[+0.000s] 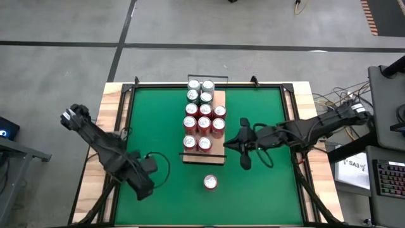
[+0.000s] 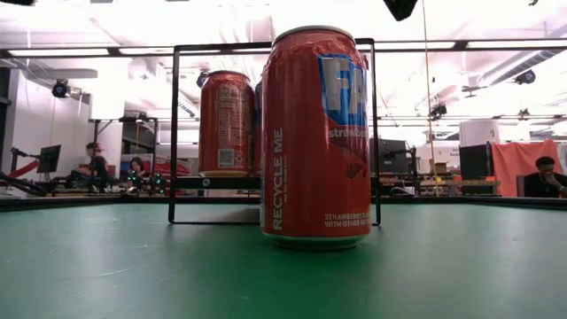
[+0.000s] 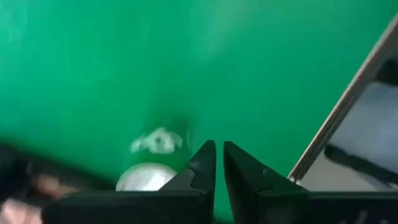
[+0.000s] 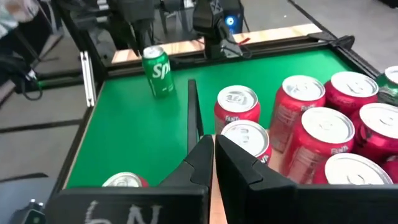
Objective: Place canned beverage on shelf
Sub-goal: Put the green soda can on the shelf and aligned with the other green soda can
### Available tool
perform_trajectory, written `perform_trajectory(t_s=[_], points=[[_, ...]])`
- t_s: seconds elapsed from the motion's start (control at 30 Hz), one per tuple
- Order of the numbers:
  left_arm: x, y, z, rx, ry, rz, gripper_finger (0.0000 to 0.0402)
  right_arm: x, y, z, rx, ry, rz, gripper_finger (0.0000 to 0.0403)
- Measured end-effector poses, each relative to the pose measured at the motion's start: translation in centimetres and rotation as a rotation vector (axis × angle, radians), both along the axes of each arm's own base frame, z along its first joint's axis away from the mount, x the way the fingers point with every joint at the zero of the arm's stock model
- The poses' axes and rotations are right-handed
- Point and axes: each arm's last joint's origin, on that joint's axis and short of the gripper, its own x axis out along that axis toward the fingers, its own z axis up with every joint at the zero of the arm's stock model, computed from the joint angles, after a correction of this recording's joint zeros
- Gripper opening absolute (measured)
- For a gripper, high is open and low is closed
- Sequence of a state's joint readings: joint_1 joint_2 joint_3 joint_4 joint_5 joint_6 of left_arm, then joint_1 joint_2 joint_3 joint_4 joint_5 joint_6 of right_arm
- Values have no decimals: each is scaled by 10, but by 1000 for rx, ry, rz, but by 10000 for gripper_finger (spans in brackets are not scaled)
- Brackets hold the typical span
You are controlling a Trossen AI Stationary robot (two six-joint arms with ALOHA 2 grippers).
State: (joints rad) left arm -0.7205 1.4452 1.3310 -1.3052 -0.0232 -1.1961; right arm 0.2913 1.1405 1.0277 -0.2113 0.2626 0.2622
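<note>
The shelf (image 1: 204, 136) lies in the middle of the green mat (image 1: 158, 114) and carries red and green cans (image 1: 204, 123). One red can (image 1: 210, 182) stands alone on the mat, near the shelf's end. The right end effector (image 1: 243, 143), fingers pressed together, hangs beside the shelf. The left end effector (image 3: 219, 163), also pressed together and holding nothing, is over the mat near a green can (image 3: 157, 158).

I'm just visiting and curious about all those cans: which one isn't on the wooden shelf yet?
The lone red can standing upright on the green mat, just off the near end of the shelf. Every other can in the overhead view stands packed on the shelf.
</note>
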Motion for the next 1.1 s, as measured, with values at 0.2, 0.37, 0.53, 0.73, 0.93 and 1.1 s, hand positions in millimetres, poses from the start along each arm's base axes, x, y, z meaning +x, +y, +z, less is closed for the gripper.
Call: perform_trajectory(t_s=[0.2, 0.37, 0.53, 0.73, 0.93, 1.1], points=[[-16, -24, -7, 66, 176, -19, 71, 18, 5, -2, -55, 26, 19, 9], [-32, -35, -10, 142, 182, -81, 154, 29, 8, 2, -79, 42, 27, 9], [-52, -40, -9, 253, 111, -168, 238, 34, 10, 4, -99, 55, 36, 9], [-60, -41, -9, 304, 91, -174, 300, 35, 10, 5, -100, 55, 36, 9], [-58, -41, -9, 328, 50, -173, 313, 35, 10, 4, -100, 57, 36, 9], [-58, -42, -9, 322, 40, -166, 313, 34, 10, 3, -104, 72, 36, 9]])
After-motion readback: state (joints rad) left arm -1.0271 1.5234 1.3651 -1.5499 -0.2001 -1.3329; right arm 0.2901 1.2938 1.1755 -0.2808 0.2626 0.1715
